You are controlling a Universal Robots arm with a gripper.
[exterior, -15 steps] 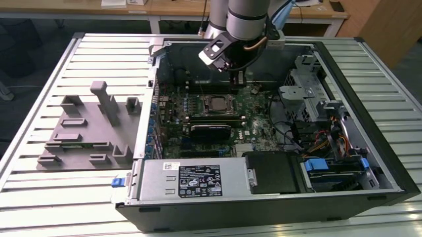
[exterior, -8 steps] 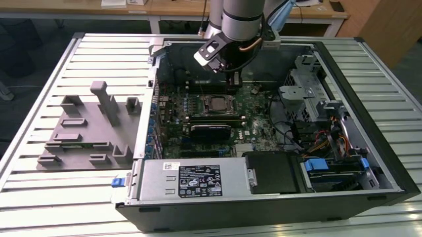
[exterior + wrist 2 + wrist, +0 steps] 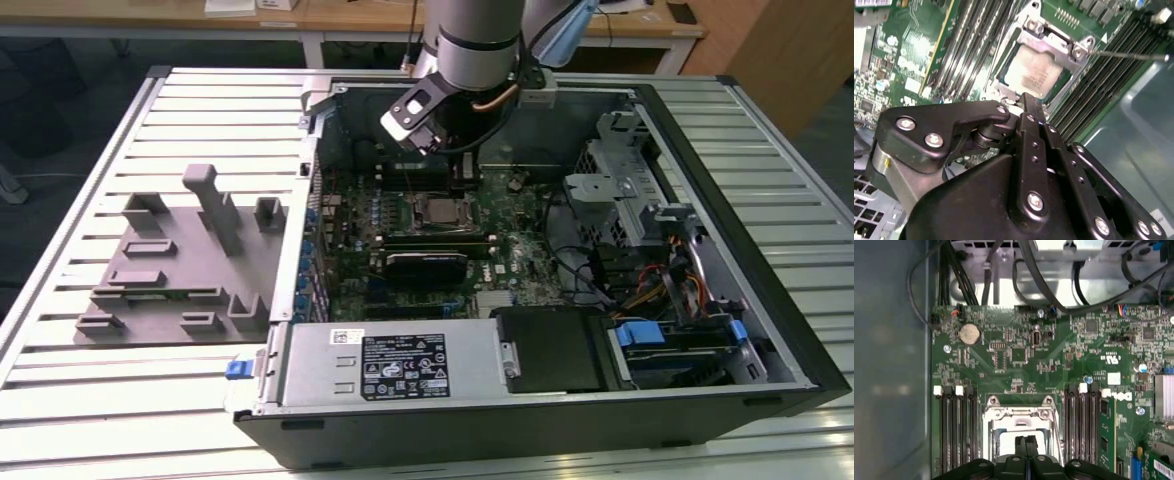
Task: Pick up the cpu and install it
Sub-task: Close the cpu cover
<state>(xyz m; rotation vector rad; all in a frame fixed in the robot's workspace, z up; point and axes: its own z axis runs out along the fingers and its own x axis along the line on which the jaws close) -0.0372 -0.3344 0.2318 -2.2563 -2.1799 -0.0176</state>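
The pincer [image 3: 1026, 100] has its two fingers pressed together and holds nothing. In the second wrist view its tip sits at the near edge of the socket [image 3: 1026, 37], and the cpu [image 3: 1031, 75] lies flat in the socket just past the tip. The cpu's pale metal top shows through the opening of the metal frame around it. Whether the tip touches the cpu or the frame, I cannot tell.

A thin lever [image 3: 1126, 54] juts from one corner of the frame across the neighbouring memory slots [image 3: 1104, 85].

In the first wrist view the joined fingertips [image 3: 1021, 444] point at the same socket. A strip of the cpu's light face shows on either side of them, with rows of slots to both sides. Further along the green board [image 3: 1019, 355] are a coin cell [image 3: 969, 333] and, beyond the board's edge, a tangle of black cables [image 3: 1034, 270].

In the exterior view the arm [image 3: 474, 40] reaches down into the open case [image 3: 694, 330], which lies on its side on the slatted worktop [image 3: 120, 420]. There the cpu [image 3: 438, 208] sits near the middle of the board, just below the arm's end. A grey tray [image 3: 174, 270] rests on the worktop at the exterior view's left, beside the case and well apart from the pincer.
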